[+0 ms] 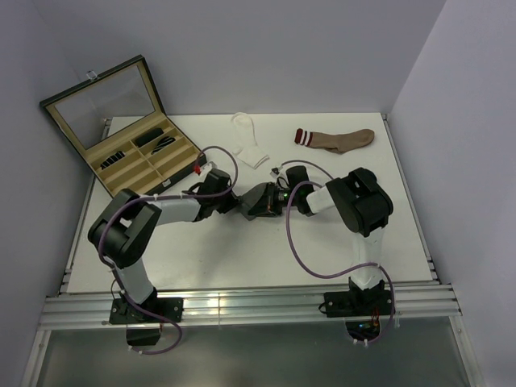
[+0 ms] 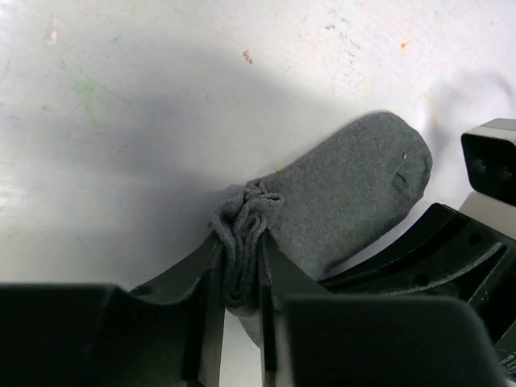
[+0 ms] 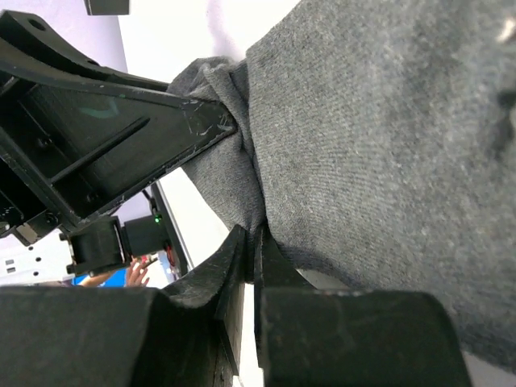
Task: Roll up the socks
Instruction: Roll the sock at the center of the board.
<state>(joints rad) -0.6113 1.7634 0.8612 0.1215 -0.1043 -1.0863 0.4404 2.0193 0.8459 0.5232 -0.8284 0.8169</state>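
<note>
Status: dark grey knit sock (image 2: 355, 193) gripped both sides.
Rolled end clamped in left gripper (image 2: 240, 262); right gripper (image 3: 251, 246) pinches fabric edge.

Seen from above, even, soft light falls on the table (image 1: 226, 258); it reads bright white, with only faint, blurred shadows under the arms, and focus is sharp to the edges. The lid (image 1: 109, 101) of the box gives a pale, dull reflection.

The left wrist view is bright and slightly washed out at its top corners. A broad soft shadow surrounds the sock (image 2: 347, 193), whose knit is crisp. The left fingers (image 2: 197, 314) are near-black and blurred.

In the right wrist view the sock (image 3: 363, 161) fills the centre and right of the frame, sharp in the middle. The right fingers (image 3: 218, 310) are underexposed, and the background at the top is blown out.
</note>
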